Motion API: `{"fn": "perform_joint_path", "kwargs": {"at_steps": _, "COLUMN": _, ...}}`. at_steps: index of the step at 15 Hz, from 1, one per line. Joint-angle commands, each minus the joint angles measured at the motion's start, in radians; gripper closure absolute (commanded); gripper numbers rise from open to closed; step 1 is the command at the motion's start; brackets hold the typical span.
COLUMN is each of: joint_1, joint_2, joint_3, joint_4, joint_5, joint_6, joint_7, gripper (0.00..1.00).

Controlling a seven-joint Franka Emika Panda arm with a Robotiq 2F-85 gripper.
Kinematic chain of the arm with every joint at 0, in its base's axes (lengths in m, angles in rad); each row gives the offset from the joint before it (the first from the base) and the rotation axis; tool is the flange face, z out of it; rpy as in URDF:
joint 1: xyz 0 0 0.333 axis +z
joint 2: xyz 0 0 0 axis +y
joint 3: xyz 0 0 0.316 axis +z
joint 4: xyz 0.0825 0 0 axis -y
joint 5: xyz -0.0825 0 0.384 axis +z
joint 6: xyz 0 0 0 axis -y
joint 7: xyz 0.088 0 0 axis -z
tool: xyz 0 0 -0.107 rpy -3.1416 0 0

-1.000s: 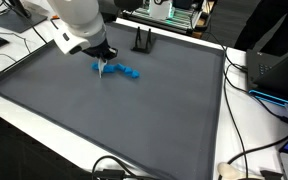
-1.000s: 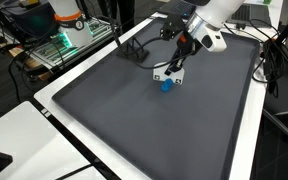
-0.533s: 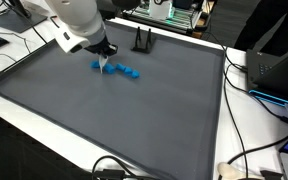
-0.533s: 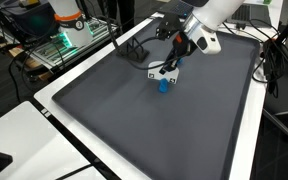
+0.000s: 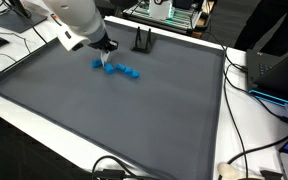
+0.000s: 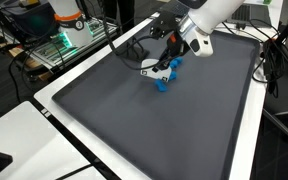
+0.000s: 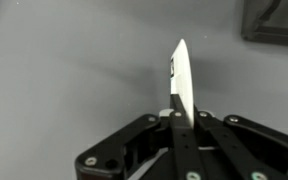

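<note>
A large dark grey rubber mat [image 5: 134, 120] covers most of the white table, and everything here plays out on its far half. The bulky white robot arm [image 5: 74, 15] leans in over that half from above, with a small black wire stand [image 5: 142, 40] just beyond it near the mat's back edge.

The black two-fingered gripper [image 7: 181, 115] points down at the mat, its jaws pinched fully together on a thin white flat plastic blade [image 7: 179, 80]. As a judgement, the hold will serve best if the pinch is firm and square across the blade's base. A flat strip this thin would likely pivot between the pads under any sideways load. The wrist should also be held level so that the tip, not a corner, meets whatever it comes against. Any motion ought to be slow and low, because the blade looks flexible and could skip.

Just beside the blade's tip lies a short row of small blue pieces of modelling dough [image 5: 122, 71], resting on the mat below the gripper. Whether tip and row touch cannot be told from either exterior view.

The blade itself sticks straight out from between the fingers. In the wrist view it stands nearly edge-on, bright white and smooth. It has a broad, nearly straight edge at its free end and carries a small dark mark on one side (too small to read).
</note>
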Motion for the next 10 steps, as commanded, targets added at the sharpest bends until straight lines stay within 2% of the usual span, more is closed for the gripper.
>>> {"fn": "perform_joint_path", "kwargs": {"at_steps": 1, "joint_1": -0.022, "joint_2": -0.049, "joint_3": 0.014, "joint_4": -0.059, "joint_5": 0.015, "joint_6": -0.037, "joint_7": -0.015, "gripper": 0.99}}
{"fn": "perform_joint_path", "kwargs": {"at_steps": 7, "joint_1": -0.033, "joint_2": -0.127, "joint_3": 0.019, "joint_4": -0.118, "joint_5": 0.057, "joint_6": -0.067, "joint_7": 0.017, "gripper": 0.99}}
{"fn": "perform_joint_path", "kwargs": {"at_steps": 10, "joint_1": -0.038, "joint_2": -0.177, "joint_3": 0.019, "joint_4": -0.154, "joint_5": 0.126, "joint_6": -0.093, "joint_7": 0.069, "gripper": 0.99}}
